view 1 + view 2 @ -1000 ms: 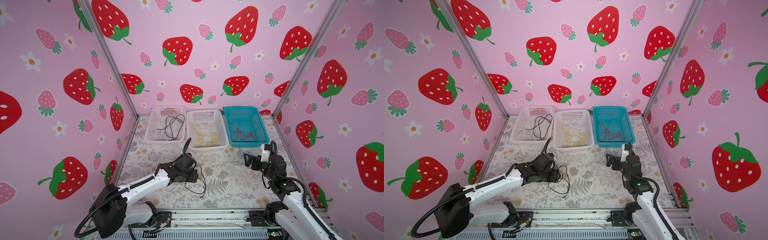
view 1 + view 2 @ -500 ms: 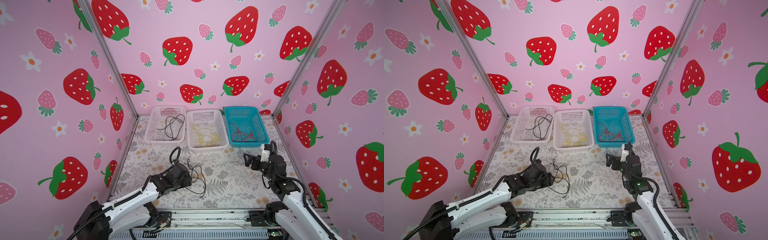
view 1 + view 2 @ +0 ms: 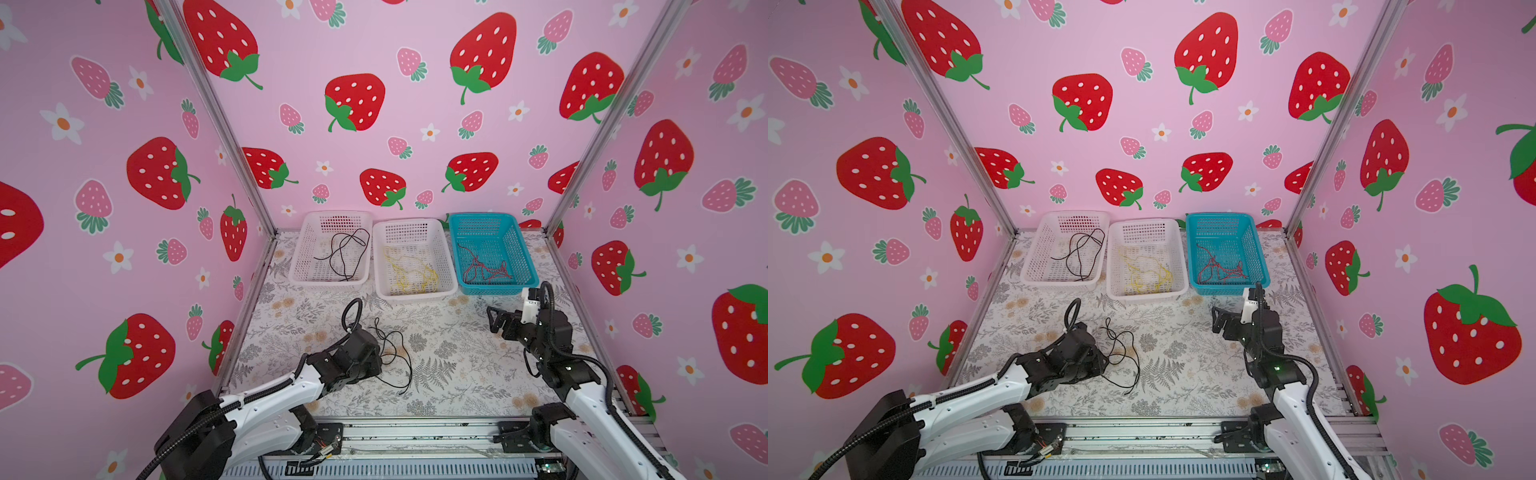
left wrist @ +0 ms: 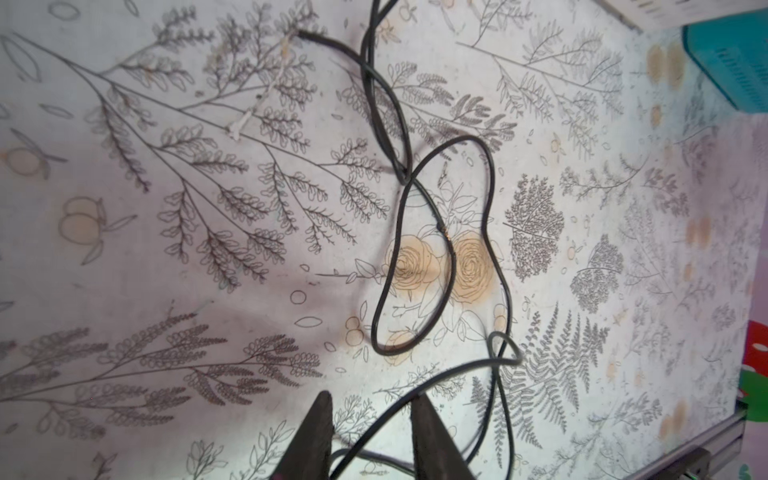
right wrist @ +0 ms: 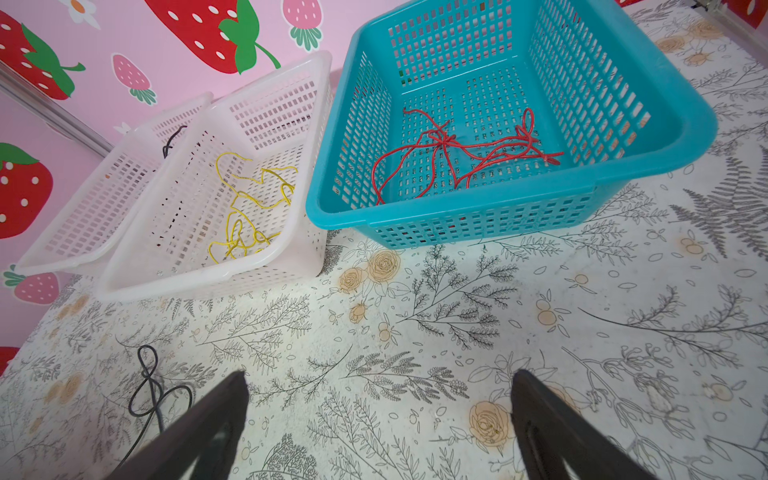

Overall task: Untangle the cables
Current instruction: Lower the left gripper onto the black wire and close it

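Note:
A loose black cable (image 3: 395, 353) (image 3: 1121, 353) lies in loops on the floral mat near the middle. My left gripper (image 4: 370, 399) hovers low over its near end. Its two dark fingers (image 4: 316, 436) stand a narrow gap apart, with one strand of the black cable (image 4: 491, 183) running between them; the jaws are open. In both top views the wrist body hides the fingertips. My right gripper (image 3: 494, 320) (image 3: 1219, 320) (image 5: 378, 374) hangs wide open and empty over bare mat at the right. More cables lie in the baskets: black (image 3: 345, 249), yellow (image 3: 411, 274) (image 5: 249, 199) and red (image 3: 482, 268) (image 5: 457, 153).
Three baskets stand in a row at the back: a white one (image 3: 330, 214) on the left, a white one (image 3: 409, 222) (image 5: 208, 286) in the middle, a blue one (image 3: 482, 216) (image 5: 685, 124) on the right. Pink strawberry walls enclose the mat on three sides. An aluminium rail (image 3: 415, 432) runs along the front.
My left arm has drawn back toward the front edge, and its jaws have narrowed around a strand of the black cable. The right arm has not moved.

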Motion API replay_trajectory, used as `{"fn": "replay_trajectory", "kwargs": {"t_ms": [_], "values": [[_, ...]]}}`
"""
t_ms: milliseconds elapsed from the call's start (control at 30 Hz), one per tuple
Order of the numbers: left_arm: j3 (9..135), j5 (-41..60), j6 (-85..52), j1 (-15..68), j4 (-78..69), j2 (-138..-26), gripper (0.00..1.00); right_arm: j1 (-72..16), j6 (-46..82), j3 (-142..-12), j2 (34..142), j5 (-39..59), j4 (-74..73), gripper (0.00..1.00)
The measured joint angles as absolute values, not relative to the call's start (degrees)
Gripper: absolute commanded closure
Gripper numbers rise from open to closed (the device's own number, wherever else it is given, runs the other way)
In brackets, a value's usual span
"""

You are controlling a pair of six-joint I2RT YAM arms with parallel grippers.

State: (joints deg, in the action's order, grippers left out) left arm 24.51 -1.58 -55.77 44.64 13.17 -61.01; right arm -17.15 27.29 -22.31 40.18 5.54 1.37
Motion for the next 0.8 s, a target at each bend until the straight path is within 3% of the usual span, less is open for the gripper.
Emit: {"fn": "replay_trajectory", "kwargs": {"t_ms": [200,467,800], "values": [[24.51,-2.33,-55.16,44.64,13.08,-60.77,1.0,-17.15,27.29,-22.31,40.29,5.74,1.34,0.01],[27.79,-3.07,-53.52,44.64,17.67,-56.77,1.0,-17.15,27.29,-22.31,40.38,6.37,1.32,0.01],[44.27,-2.72,-49.6,44.64,25.63,-50.22,1.0,-17.19,27.31,-22.31,41.01,7.99,1.26,0.01]]}}
